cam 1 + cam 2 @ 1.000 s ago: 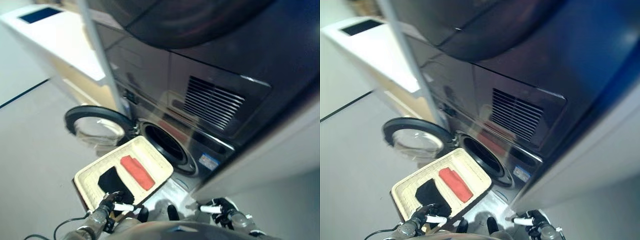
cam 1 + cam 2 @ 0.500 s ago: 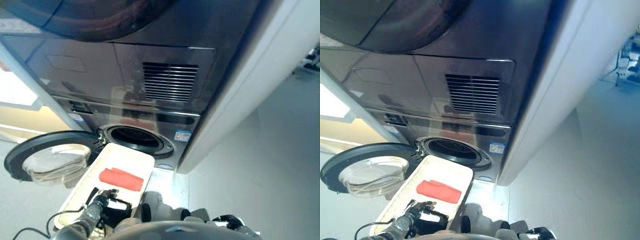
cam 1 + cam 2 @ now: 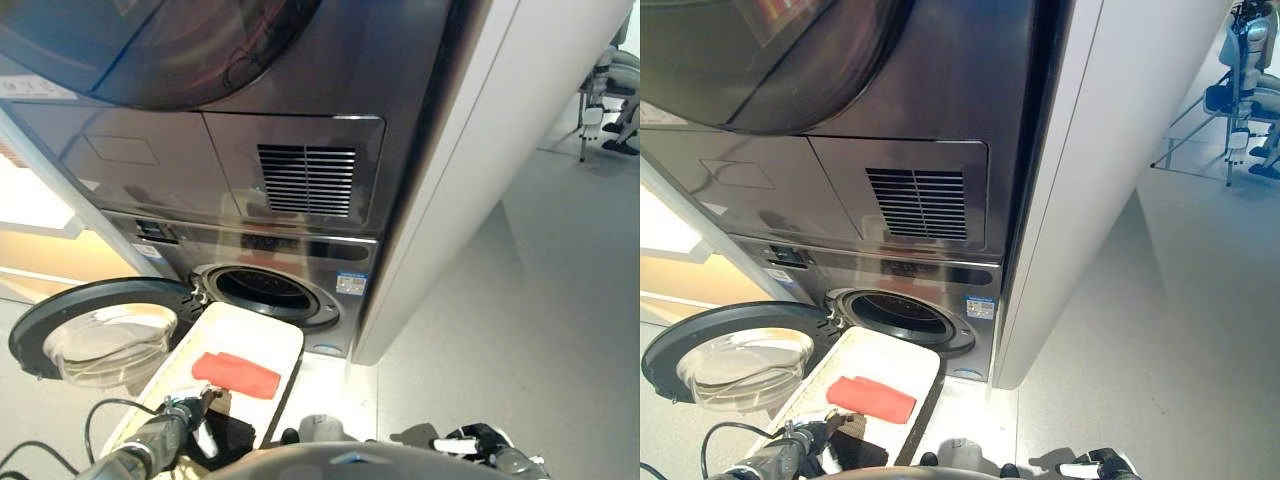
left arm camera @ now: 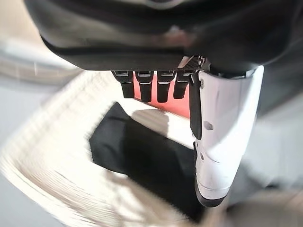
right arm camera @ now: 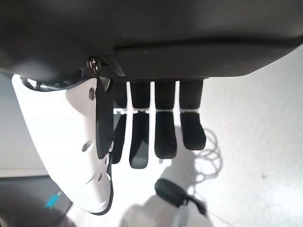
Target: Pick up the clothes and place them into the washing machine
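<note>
A white woven basket [image 3: 284, 333] stands on the floor before the washing machine's round opening [image 3: 262, 291]. A red cloth [image 3: 236, 374] lies in its middle and a black cloth [image 3: 228, 441] at its near end. My left hand [image 3: 189, 414] hovers just above the black cloth [image 4: 147, 163], fingers [image 4: 147, 87] straight and holding nothing; the red cloth [image 4: 166, 102] shows past them. My right hand [image 3: 474, 441] hangs low at the right over bare floor, its fingers [image 5: 165, 135] relaxed and empty.
The machine's round glass door [image 3: 97, 331] lies swung open to the left of the basket. A white panel [image 3: 470, 170] flanks the machine on the right. A metal-framed chair [image 3: 1238, 95] stands far right on the grey floor.
The camera has swung to the right, so the whole scene shifted. My left hand stays over the black cloth at the basket's near end; both cloths lie where they were.
</note>
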Controlling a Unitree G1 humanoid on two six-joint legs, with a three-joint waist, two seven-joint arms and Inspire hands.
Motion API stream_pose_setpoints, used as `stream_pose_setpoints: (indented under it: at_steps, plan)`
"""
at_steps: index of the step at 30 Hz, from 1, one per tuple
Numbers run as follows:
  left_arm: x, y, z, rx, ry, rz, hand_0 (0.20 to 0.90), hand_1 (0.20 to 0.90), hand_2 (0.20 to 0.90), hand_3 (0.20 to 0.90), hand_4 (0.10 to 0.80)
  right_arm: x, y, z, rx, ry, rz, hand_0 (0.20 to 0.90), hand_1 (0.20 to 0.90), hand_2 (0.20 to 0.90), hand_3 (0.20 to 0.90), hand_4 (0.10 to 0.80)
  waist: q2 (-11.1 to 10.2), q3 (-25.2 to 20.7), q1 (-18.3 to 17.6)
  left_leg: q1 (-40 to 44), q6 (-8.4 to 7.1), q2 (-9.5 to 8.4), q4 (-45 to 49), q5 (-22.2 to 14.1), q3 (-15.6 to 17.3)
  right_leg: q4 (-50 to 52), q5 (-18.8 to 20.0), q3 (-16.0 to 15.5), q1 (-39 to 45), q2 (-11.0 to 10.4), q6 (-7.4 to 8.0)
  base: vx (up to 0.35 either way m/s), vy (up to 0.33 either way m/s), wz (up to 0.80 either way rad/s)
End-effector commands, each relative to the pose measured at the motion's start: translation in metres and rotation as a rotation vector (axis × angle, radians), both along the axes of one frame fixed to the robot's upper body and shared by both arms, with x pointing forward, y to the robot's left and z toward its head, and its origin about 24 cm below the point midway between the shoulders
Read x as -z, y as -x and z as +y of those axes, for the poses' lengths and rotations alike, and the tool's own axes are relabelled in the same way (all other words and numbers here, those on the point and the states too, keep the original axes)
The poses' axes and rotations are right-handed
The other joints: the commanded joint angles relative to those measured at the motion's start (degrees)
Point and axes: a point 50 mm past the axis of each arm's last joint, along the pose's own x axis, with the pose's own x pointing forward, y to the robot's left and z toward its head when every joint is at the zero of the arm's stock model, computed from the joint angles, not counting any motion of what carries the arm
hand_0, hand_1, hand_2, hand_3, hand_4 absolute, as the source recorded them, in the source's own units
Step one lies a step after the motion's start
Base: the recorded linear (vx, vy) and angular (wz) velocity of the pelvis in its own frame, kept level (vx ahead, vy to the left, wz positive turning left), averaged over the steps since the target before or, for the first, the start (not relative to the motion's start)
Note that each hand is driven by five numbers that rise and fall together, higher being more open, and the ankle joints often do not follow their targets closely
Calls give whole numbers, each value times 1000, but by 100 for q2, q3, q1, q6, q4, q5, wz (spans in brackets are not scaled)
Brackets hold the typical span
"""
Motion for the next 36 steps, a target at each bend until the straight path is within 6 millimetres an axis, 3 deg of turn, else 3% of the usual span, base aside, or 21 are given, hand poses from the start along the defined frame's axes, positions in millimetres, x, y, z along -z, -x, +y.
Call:
stream_pose_setpoints:
  at_steps: [1, 4, 7, 15, 28, 36]
  plan:
    - [-41, -65, 27, 96, -127, -241, 900, 900, 900, 900, 800, -13, -37, -8, -59, 54, -131, 900, 900, 900, 900, 800, -243, 643, -1, -310, -429, 20, 239, -254, -127, 332, 11, 253, -381, -215, 240, -395, -32, 5]
    - [-60, -93, 30, 156, -167, -331, 900, 900, 900, 900, 800, -24, -70, -5, -68, 65, -245, 900, 900, 900, 900, 800, -316, 1224, -75, -1303, -449, -43, 1228, -347, -99, 886, 46, 236, -1181, -214, 141, -442, -40, 17]
    - [-69, -106, 33, 163, -199, -345, 900, 900, 900, 900, 800, -33, -88, -8, -62, 80, -305, 900, 900, 900, 900, 800, -381, 1393, -127, -1958, -457, -64, 1655, -383, -41, 1303, 62, 225, -1793, -123, 104, -252, -5, 12]
    - [-89, -128, 40, 130, -228, -438, 900, 900, 900, 900, 800, -41, -99, -9, -34, 76, -389, 900, 900, 900, 900, 800, -470, 1555, -211, -2916, -487, 6, 2371, -501, -65, 1963, -71, 225, -2721, -75, 23, -100, 0, 4]
    - [-137, -173, 48, 140, -342, -603, 900, 900, 900, 900, 800, -52, -133, 11, -15, 24, -531, 900, 900, 900, 900, 800, -579, 1959, -332, -3829, -462, 62, 2987, -606, -185, 2382, -100, 124, -3533, -14, -71, -58, -5, 5]
    - [-150, -182, 54, 131, -387, -621, 900, 900, 900, 900, 800, -57, -142, 11, -8, 22, -565, 900, 900, 900, 900, 800, -648, 2066, -412, -4139, -451, 102, 3135, -605, -191, 2407, -28, 157, -3803, 16, -87, -46, 14, -1]
